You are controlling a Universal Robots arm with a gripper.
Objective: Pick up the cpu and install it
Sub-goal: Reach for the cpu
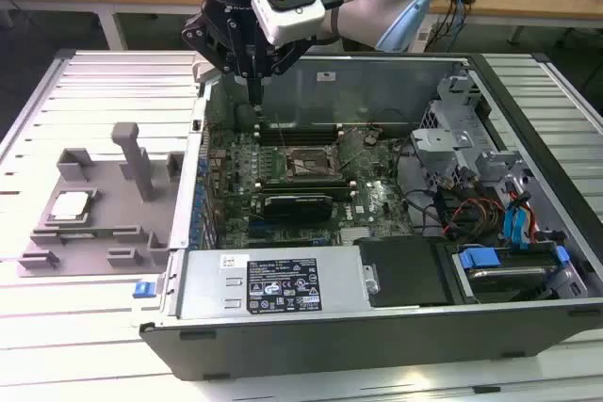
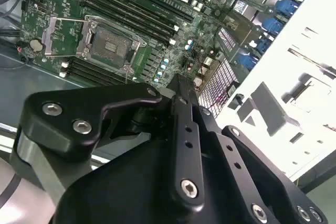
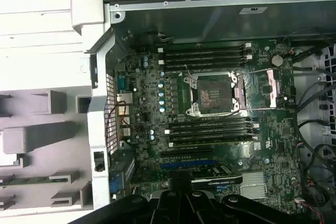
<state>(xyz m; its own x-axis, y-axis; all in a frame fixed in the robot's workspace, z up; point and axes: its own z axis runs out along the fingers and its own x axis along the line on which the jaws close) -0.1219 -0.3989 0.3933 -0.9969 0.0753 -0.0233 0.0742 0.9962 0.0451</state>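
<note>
- Exterior view: the cpu [image 1: 72, 205] lies flat in a recess of the grey tray [image 1: 104, 185], at the exterior view's left. It sits outside the computer case [image 1: 377, 317] and well apart from the gripper [image 1: 254, 91].
- The gripper hangs over the case's rear corner, above the motherboard [image 1: 283, 195]. Its fingers look pressed together, with nothing between them.
- Handling, as a judgement: the chip is light, thin and stiff. Its smooth metal top is likely slippery and its underside delicate, so two opposite edges are the place to grip, keeping it level.
- Count: one cpu, one tray, and one socket [image 3: 212, 94] lying open, with memory slots in a bank on each side of it.
</note>
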